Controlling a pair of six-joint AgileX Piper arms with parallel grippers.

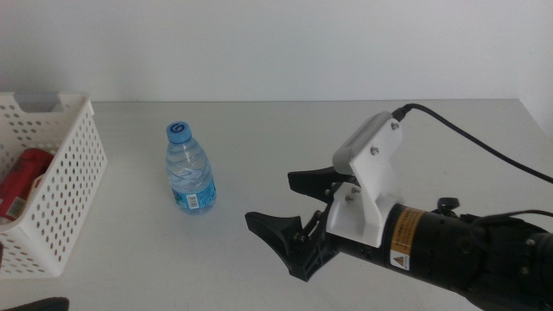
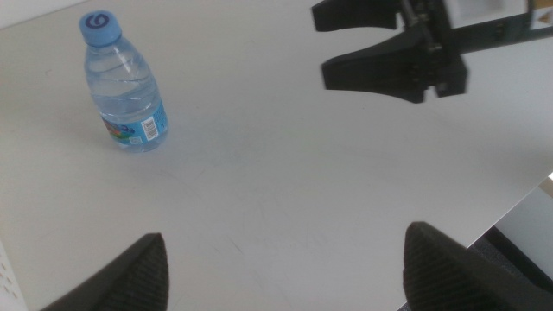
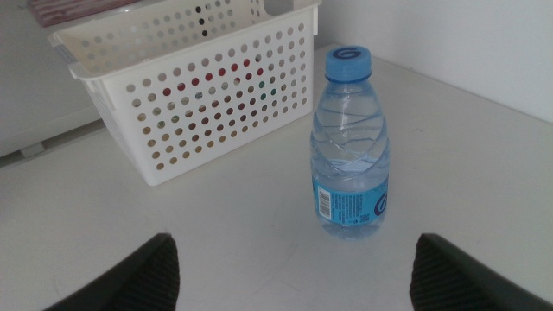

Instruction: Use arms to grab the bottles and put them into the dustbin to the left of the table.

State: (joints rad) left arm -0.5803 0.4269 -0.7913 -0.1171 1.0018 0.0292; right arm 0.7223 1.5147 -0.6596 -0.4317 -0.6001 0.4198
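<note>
On table [image 1: 285,138], one water bottle [image 1: 189,168]; one can [image 1: 23,181] inside dustbin [image 1: 65,186]

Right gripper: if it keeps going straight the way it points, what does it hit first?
Most likely the clear blue-capped water bottle, upright and roughly centred between the open jaws of the right gripper. The white perforated plastic dustbin stands beyond it and off to one side. Depth is uncertain.
</note>
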